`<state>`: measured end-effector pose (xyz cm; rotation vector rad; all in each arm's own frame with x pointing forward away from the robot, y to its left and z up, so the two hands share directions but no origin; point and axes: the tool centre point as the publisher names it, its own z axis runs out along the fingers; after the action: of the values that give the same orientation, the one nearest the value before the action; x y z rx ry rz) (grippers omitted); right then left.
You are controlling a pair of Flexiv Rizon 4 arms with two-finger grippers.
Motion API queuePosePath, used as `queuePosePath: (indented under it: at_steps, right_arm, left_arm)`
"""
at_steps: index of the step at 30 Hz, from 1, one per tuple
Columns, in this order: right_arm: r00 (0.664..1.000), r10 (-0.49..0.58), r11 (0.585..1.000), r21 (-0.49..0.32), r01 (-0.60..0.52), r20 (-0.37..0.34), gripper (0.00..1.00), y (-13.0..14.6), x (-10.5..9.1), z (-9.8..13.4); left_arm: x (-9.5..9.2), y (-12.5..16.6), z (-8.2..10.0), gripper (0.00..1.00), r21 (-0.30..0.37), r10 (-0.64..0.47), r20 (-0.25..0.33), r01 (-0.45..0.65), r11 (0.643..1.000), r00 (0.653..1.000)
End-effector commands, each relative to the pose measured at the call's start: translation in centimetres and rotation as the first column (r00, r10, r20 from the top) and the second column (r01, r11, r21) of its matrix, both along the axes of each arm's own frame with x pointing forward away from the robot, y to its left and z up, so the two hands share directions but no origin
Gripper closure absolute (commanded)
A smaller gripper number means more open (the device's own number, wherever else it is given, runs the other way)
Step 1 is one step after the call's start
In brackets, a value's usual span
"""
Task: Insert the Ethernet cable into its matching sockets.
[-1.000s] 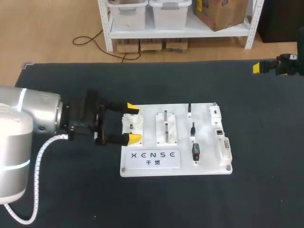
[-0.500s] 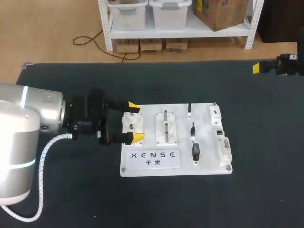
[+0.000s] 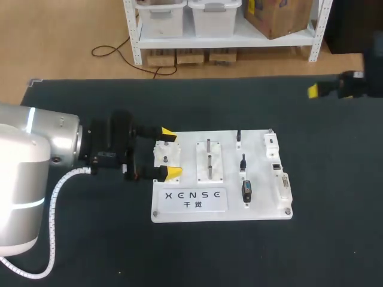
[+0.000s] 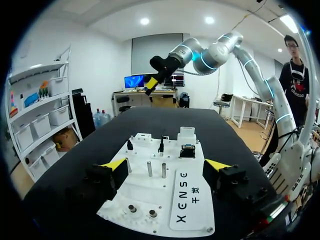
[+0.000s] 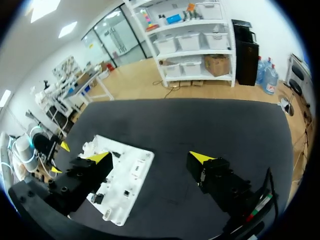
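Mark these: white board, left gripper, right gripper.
white board [image 3: 261, 185], head view, bare white surface.
left gripper [image 3: 170, 154], head view, midway between its yellow tips.
right gripper [image 5: 150, 157], right wrist view, midway between its yellow tips.

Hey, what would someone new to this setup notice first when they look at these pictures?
The white board stands out in the middle of the dark table. My left pincer is open at the board's left end, its yellow tips on either side of a small white block there. My right pincer, also open, hangs far off near the table's far edge on the right.
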<state>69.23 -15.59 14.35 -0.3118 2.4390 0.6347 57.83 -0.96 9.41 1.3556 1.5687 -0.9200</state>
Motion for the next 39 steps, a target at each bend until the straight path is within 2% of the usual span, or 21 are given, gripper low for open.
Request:
queuePosePath:
  at_steps: [1,5,8,16,21,39]
  right_arm:
    - [0.996,-0.053,0.988,-0.147,0.042,-0.074,0.0,5.0,1.1,0.9]
    - [0.985,-0.097,0.968,-0.244,0.06,-0.143,0.0,8.2,0.8,0.3]
    - [0.972,-0.132,0.955,-0.286,0.073,-0.192,0.0,10.2,0.1,-0.2]
    - [0.938,-0.265,0.894,-0.42,0.153,-0.224,0.0,13.4,-2.8,-2.0]
    - [0.926,-0.284,0.886,-0.437,0.155,-0.248,0.0,14.7,-4.3,-3.7]
    - [0.888,-0.297,0.874,-0.475,0.104,-0.352,0.0,16.3,-6.1,-9.2]
  left_arm:
    - [-0.1,0.0,-0.1,0.0,-0.005,0.004,0.004,-0.004,1.0,1.0]
    - [-0.1,0.0,-0.1,0.0,-0.005,0.004,0.004,-0.004,1.0,1.0]
    - [-0.1,0.0,-0.1,0.0,-0.005,0.004,0.004,-0.004,1.0,1.0]
    - [-0.1,0.0,-0.1,0.0,-0.005,0.004,0.004,-0.004,1.0,1.0]
    - [-0.1,0.0,-0.1,0.0,-0.005,0.004,0.004,-0.004,1.0,1.0]
    - [-0.1,0.0,-0.1,0.0,-0.005,0.004,0.004,-0.004,1.0,1.0]
